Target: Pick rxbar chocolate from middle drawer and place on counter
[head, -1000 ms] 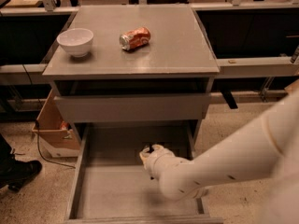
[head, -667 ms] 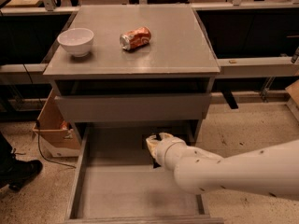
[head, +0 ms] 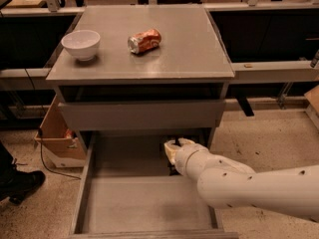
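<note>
Camera view: gripper rises from the back right corner of the middle drawer; its grip cannot be told. No rxbar chocolate on the counter yet.

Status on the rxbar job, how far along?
Done: middle drawer is open. In hand: gripper is rising from its back right; the bar isn't visible, so no grasp confirmed. Left: finish lifting it out, place on the counter, where only bowl and can sit.

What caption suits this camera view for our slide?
The gripper rises from the back of the open middle drawer, below a counter holding a white bowl and crushed orange can.
</note>
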`<state>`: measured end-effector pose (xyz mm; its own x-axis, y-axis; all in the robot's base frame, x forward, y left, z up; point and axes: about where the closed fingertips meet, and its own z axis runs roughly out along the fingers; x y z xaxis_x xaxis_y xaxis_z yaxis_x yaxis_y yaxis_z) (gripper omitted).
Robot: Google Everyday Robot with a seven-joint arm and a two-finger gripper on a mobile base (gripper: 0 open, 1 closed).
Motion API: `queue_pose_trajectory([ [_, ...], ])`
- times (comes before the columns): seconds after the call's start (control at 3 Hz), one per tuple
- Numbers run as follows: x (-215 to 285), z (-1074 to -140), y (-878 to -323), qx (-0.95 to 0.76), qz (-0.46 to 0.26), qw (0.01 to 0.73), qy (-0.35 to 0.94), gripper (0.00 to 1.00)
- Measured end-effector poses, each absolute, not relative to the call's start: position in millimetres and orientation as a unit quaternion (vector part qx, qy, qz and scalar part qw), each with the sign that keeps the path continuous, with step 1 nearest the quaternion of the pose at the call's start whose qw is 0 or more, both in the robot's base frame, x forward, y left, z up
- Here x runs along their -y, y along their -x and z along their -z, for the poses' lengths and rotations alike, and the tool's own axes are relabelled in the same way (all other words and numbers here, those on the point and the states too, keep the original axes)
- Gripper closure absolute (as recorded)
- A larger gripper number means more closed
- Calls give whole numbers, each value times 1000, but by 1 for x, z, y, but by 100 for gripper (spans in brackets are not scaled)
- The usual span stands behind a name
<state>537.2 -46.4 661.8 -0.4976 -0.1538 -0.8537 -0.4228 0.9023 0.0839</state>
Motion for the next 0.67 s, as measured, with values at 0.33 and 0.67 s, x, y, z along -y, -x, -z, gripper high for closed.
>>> queue_pose_trajectory([
  [0.33,73,-693,-552,-840,-127,505,152,100],
  [0.67,115,-746,-570,-815,-96,557,131,100],
])
